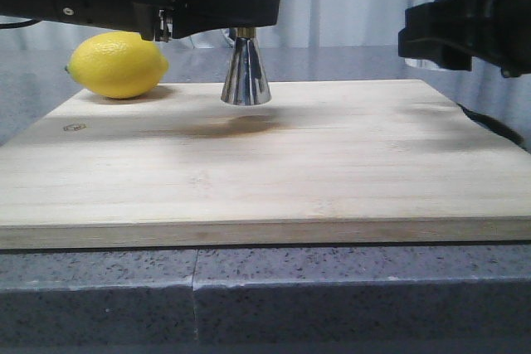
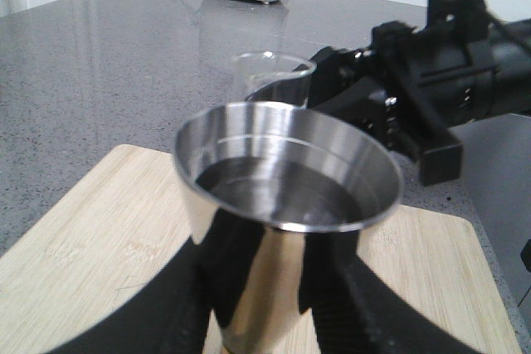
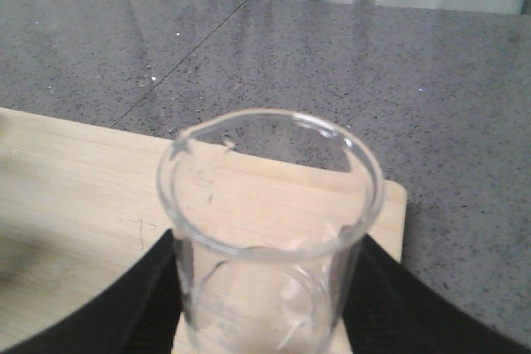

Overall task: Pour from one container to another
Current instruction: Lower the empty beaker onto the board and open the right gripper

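Our two arms were matte black and blocky. The left pincer point(image 1: 241, 35) had broad black fingers point(image 2: 166, 304) with softly rounded edges, and small silver screws sat just behind it. The right pincer point(image 1: 415, 43) looked equally dark and angular, with a grey-capped camera housing above and black cable trailing behind.

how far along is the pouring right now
Done: the left gripper holds the jigger just above the board, and liquid already sits in its top cup. In hand: the right gripper holds the beaker upright, apparently empty. Left: setting both down.
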### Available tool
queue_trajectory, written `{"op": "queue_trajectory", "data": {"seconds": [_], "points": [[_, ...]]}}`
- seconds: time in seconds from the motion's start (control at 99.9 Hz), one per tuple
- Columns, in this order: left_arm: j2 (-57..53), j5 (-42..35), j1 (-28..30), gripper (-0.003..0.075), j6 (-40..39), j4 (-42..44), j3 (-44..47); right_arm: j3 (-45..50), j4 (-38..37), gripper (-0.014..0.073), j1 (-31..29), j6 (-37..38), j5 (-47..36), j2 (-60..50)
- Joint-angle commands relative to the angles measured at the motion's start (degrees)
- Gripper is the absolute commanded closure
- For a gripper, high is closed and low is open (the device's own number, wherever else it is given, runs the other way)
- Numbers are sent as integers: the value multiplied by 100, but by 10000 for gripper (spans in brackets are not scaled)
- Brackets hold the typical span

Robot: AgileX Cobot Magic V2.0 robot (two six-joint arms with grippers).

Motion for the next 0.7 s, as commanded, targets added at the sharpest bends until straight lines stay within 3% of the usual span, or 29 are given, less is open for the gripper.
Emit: {"op": "queue_trajectory", "data": {"seconds": [0.0, 0.22, 0.691], "points": [[-237, 590, -30, 482, -55, -488, -168, -129, -312, 333, -48, 197, -1001, 185], [-237, 590, -30, 482, -55, -488, -168, -129, -549, 333, -48, 260, -1760, 723], [-237, 590, -30, 482, -55, -488, -168, -116, -640, 326, -48, 260, -1836, 1108]]}}
